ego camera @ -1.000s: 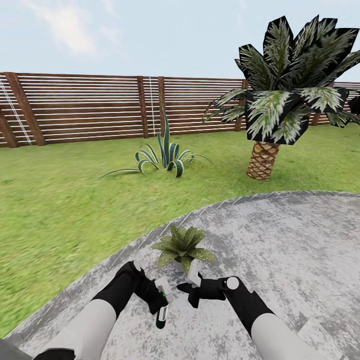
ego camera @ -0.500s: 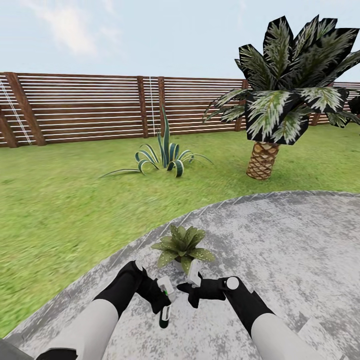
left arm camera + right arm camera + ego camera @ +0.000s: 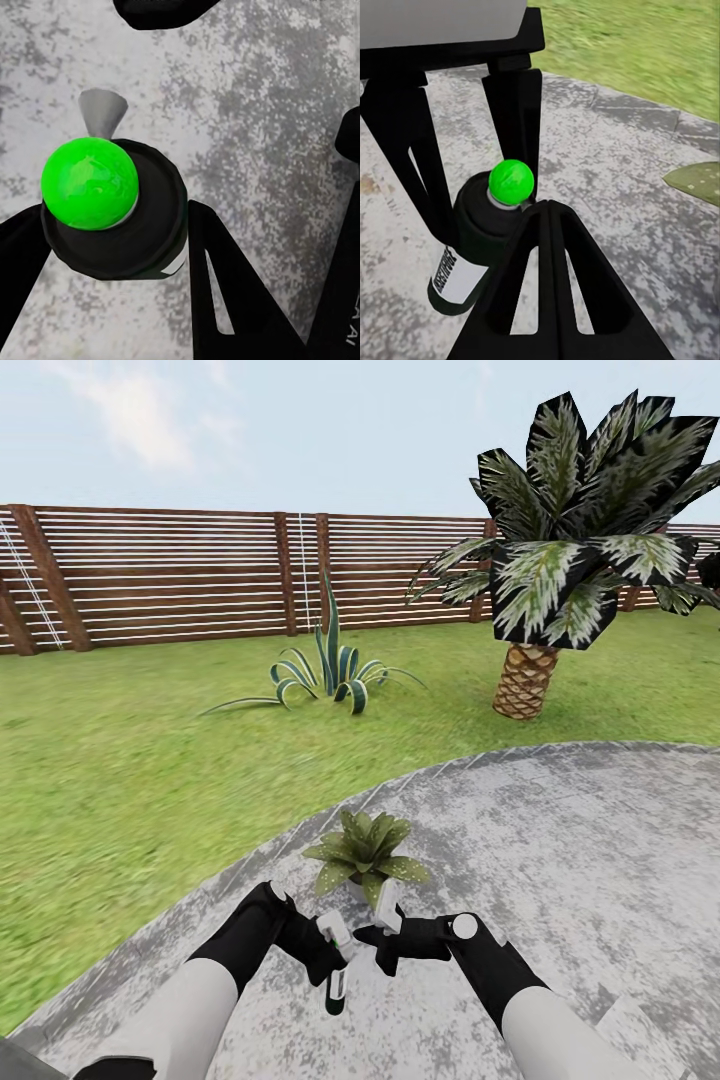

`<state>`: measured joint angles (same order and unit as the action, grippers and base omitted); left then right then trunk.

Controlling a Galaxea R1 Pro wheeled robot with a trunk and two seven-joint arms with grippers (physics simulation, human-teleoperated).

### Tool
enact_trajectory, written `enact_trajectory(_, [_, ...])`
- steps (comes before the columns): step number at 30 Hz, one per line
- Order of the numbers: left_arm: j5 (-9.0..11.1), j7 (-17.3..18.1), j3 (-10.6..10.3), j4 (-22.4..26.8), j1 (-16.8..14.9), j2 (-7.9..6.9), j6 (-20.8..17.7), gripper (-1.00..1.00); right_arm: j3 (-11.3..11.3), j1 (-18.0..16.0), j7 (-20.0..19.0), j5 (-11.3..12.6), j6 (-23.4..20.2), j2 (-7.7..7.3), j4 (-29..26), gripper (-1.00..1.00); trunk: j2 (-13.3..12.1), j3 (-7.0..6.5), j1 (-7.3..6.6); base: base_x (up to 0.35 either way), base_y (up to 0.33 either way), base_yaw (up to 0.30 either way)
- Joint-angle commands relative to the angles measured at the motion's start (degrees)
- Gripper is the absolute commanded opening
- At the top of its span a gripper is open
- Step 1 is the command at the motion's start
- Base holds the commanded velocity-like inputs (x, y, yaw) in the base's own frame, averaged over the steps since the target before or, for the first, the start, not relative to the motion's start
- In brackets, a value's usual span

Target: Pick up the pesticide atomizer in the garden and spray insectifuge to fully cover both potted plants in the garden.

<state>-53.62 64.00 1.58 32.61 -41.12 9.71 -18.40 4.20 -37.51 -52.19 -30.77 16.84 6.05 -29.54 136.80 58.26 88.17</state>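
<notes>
- Setting: round grey paved patio (image 3: 560,830) under both arms, ringed by lawn (image 3: 120,780); brown slatted fence (image 3: 150,575) closes off the far side.
- Left claw (image 3: 325,950): pinches the pesticide atomizer (image 3: 336,988), which you hold low over the paving, bottle body hanging toward you. In the left wrist view the black spray head with its green button (image 3: 90,182) sits between the dark fingers (image 3: 225,292).
- Potted plant (image 3: 367,852): one low speckled rosette just beyond both claws, close to the patio's curved edge.
- Right claw (image 3: 385,945): just beside the spray head; the right wrist view puts one finger (image 3: 547,262) next to the green button (image 3: 511,180). Whether it is spread or pressed together, I cannot tell.
- Step in hand, as judged: aiming and pressing the sprayer. Tip the nozzle (image 3: 101,112) toward the leaves before pressing; it looks pointed at paving now.
- Room: open paving to your right, grass to your left. Striped agave (image 3: 330,670) and palm (image 3: 555,550) stand well apart from the arms.
</notes>
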Motion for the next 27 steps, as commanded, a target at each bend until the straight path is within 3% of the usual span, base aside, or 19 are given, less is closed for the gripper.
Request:
enact_trajectory(1, [-0.2, 0.3, 0.2, 0.1, 0.0, 0.05, -0.6, -1.00, -0.1, 0.0, 0.0, -0.5, 0.3, 0.02, -0.1, -1.00, 0.0, 0.05, -0.01, 0.000, 0.000, 0.000])
enact_trajectory(10, [-0.2, 0.3, 0.2, 0.1, 0.0, 0.29, -0.5, -1.00, -0.1, 0.0, -0.1, -0.5, 0.3, 0.02, -0.4, -1.00, 0.0, 0.05, -0.01, 0.000, 0.000, 0.000])
enact_trajectory(16, [2.2, 0.3, 0.2, 0.1, 0.0, 0.29, -0.4, -1.00, -0.1, 0.0, 0.0, -0.5, 0.3, 0.02, -0.4, -1.00, 0.0, 0.05, -0.01, 0.000, 0.000, 0.000])
enact_trajectory(27, [2.4, 0.3, 0.2, 0.2, 0.0, 0.29, -0.4, -1.00, -0.1, 0.0, -0.1, -0.5, 0.3, 0.02, -0.4, -1.00, 0.0, 0.05, -0.01, 0.000, 0.000, 0.000])
